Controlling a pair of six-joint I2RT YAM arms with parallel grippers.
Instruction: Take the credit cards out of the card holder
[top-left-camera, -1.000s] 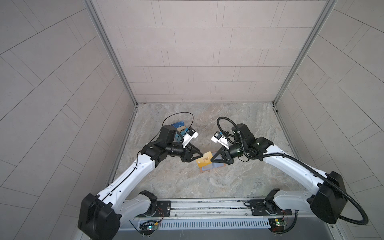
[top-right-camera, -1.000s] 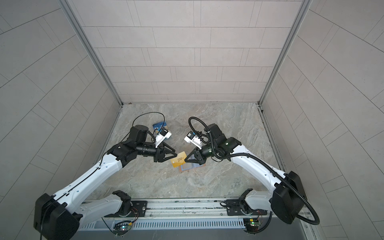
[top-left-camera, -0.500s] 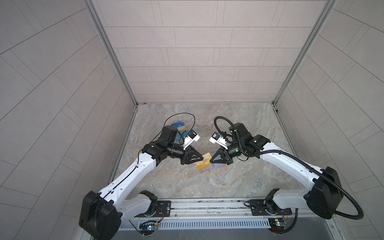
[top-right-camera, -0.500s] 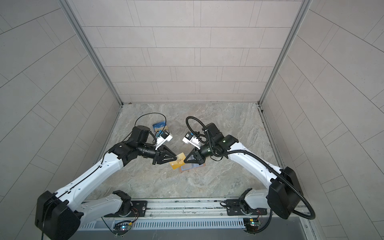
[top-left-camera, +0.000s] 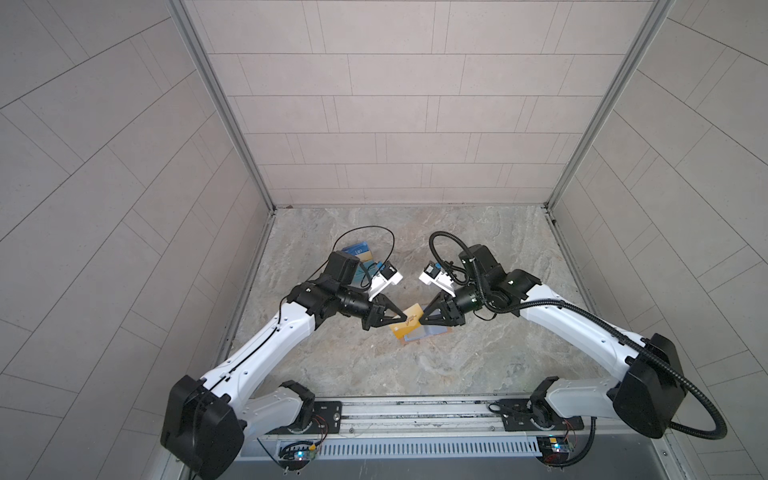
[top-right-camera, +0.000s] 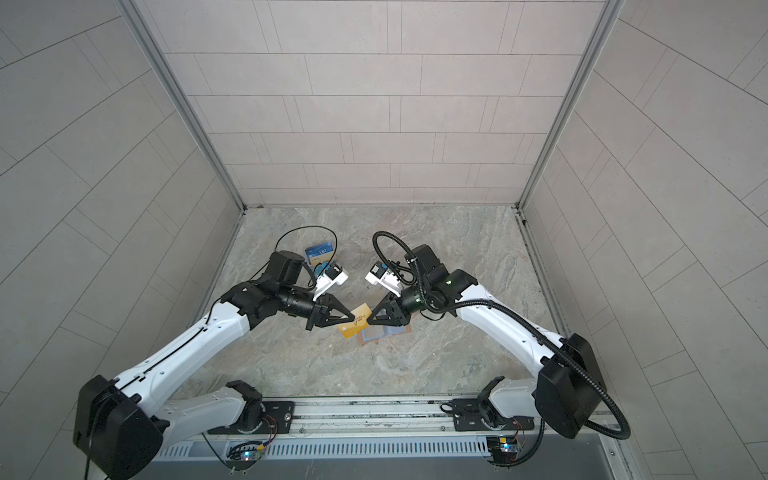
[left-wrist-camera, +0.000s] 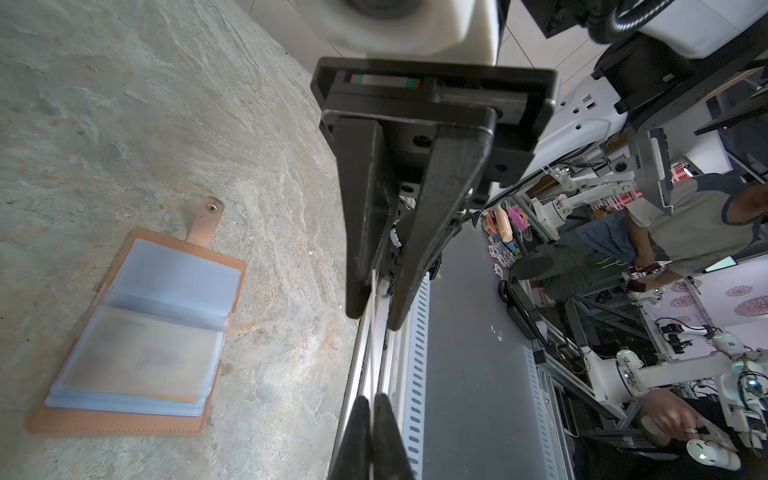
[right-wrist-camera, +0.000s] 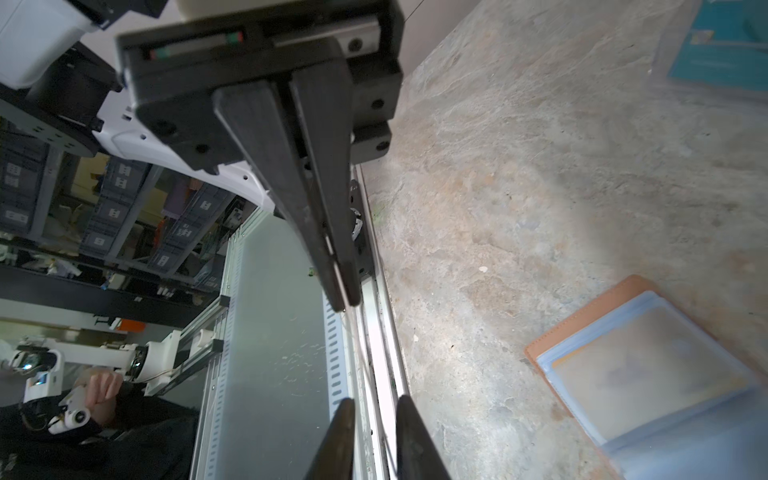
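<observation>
The gold credit card (top-left-camera: 406, 328) hangs in the air between both grippers, just above the card holder (top-left-camera: 430, 332), and shows the same way in both top views (top-right-camera: 353, 326). My left gripper (top-left-camera: 404, 319) is shut on the card's left edge. In the left wrist view the card is a thin edge-on line (left-wrist-camera: 374, 324) running into my shut left gripper (left-wrist-camera: 372, 405). My right gripper (top-left-camera: 421, 322) stands at the card's other edge with its jaws apart, and the right wrist view shows a gap at the right gripper (right-wrist-camera: 376, 405). The tan card holder (left-wrist-camera: 137, 324) lies open on the floor, its pale sleeves up.
A pile of blue and teal cards (top-left-camera: 356, 251) lies on the stone floor behind my left arm, also in the right wrist view (right-wrist-camera: 723, 41). The metal rail (top-left-camera: 415, 415) bounds the front edge. Tiled walls close the other three sides.
My left gripper has closed onto the gold card. My right gripper, shut on it before, has opened. Both grippers and the card stayed in about the same place.
</observation>
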